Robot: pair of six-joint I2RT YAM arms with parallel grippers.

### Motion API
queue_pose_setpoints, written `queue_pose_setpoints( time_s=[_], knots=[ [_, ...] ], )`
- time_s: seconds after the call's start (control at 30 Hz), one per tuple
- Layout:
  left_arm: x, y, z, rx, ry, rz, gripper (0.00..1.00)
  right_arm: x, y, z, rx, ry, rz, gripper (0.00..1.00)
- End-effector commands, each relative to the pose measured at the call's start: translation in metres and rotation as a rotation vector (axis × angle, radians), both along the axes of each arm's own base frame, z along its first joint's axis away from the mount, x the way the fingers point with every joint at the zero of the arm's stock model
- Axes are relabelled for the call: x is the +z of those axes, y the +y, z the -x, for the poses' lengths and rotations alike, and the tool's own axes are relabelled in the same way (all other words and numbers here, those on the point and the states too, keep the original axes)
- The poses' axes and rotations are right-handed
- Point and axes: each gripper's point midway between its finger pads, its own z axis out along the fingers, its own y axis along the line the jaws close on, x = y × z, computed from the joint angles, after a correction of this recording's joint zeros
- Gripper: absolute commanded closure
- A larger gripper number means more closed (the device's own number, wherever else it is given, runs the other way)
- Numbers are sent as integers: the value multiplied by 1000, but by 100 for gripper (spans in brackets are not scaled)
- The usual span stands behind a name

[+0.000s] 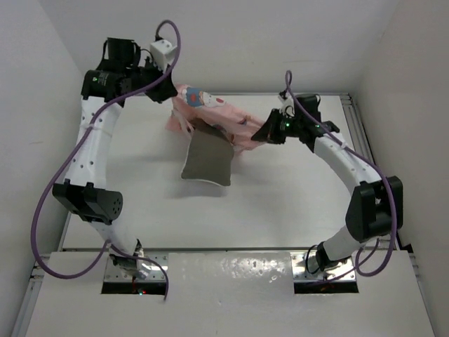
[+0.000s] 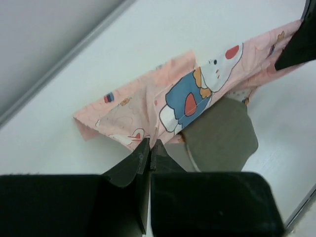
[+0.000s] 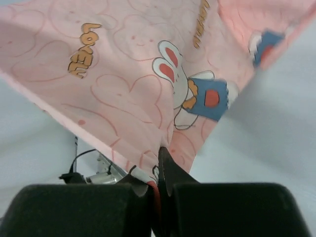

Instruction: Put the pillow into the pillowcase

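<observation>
The left jaws are pressed together on a fold at the pillowcase's (image 2: 148,106) edge. The right jaws likewise pinch the pink cloth on its opposite side, so the sleeve is held stretched between the two arms at the far part of the desk (image 1: 295,189). The pillow (image 1: 208,159) has its far end tucked under the cloth at the opening, while most of its length hangs bare above the desk, pointing toward the arm bases. Insertion looks barely begun. The bulk of the cushion has yet to go inside, and the opening must then close over its near edge.
</observation>
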Motion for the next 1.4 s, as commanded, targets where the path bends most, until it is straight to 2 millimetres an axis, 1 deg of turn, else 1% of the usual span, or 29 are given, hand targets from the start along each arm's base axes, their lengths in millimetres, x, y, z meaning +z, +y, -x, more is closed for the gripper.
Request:
queue_pose_setpoints(
  time_s=[0.0, 0.07, 0.13, 0.17, 0.23, 0.33, 0.4, 0.43, 0.5, 0.53, 0.6, 0.67, 0.73, 0.77, 0.8, 0.9, 0.93, 0.97, 1.0, 1.03, 1.07, 1.1, 1.13, 1.17, 1.23, 1.27, 1.3, 1.33, 1.37],
  knots=[
    [70, 6, 0, 39, -110, 145, 100, 56, -9, 9, 50, -70, -11, 100],
    [91, 17, -3, 81, -148, 191, 100, 85, -13, 5, 49, -98, -21, 100],
    [113, 25, -3, 104, -206, 204, 100, 99, -16, 7, 58, -79, -25, 100],
    [120, 34, -6, 135, -227, 210, 100, 124, -21, 0, 53, -134, -27, 100],
    [142, 50, -7, 179, -287, 228, 100, 143, -23, 1, 62, -132, -58, 100],
    [188, 85, -12, 271, -436, 251, 100, 218, -32, -10, 29, -255, -143, 100],
    [209, 96, -9, 314, -507, 250, 100, 257, -37, -13, 1, -349, -185, 100],
    [202, 96, -15, 334, -498, 242, 100, 276, -41, -11, -35, -401, -196, 100],
    [175, 93, -30, 361, -443, 220, 100, 284, -46, -19, -84, -481, -191, 100],
    [141, 96, -48, 397, -374, 199, 100, 258, -54, -34, -142, -437, -156, 100],
    [119, 104, -62, 431, -312, 222, 100, 228, -64, -47, -179, -318, -126, 100],
    [131, 110, -66, 428, -313, 287, 100, 251, -70, -56, -169, -334, -119, 100],
    [166, 103, -54, 391, -422, 286, 100, 299, -71, -47, -182, -507, -79, 100],
    [179, 88, -43, 344, -467, 272, 100, 298, -70, -50, -192, -562, -69, 100],
    [184, 87, -40, 339, -485, 266, 100, 295, -64, -47, -194, -583, -77, 100],
    [174, 44, -21, 217, -384, 335, 100, 283, -48, -29, -195, -687, -148, 100],
    [140, 38, -26, 206, -270, 357, 100, 279, -45, -26, -198, -706, -165, 100],
    [125, 15, -15, 168, -187, 401, 100, 272, -46, -28, -236, -742, -180, 100],
    [73, -7, -17, 129, -48, 398, 100, 264, -43, -27, -252, -727, -195, 100],
    [52, -16, -14, 113, 8, 392, 100, 264, -43, -29, -267, -764, -200, 100],
    [33, -24, -12, 106, 57, 382, 100, 241, -44, -32, -287, -734, -176, 100],
    [14, -25, -13, 138, 119, 388, 100, 237, -46, -35, -310, -753, -165, 100],
    [14, -25, -14, 143, 120, 390, 100, 230, -45, -36, -306, -747, -167, 100],
    [19, -19, -21, 157, 105, 394, 100, 227, -48, -35, -313, -744, -174, 100],
    [80, -7, -27, 159, -58, 403, 100, 255, -49, -26, -286, -803, -176, 100],
    [107, 4, -26, 181, -125, 400, 100, 307, -52, -16, -282, -908, -180, 100],
    [170, 13, -20, 182, -320, 389, 100, 335, -56, -6, -266, -1006, -130, 100],
    [196, 17, -12, 183, -400, 392, 100, 359, -59, 5, -263, -1057, -123, 100],
    [241, 22, 12, 172, -543, 407, 100, 391, -62, 23, -265, -1138, -127, 100]
  ],
)
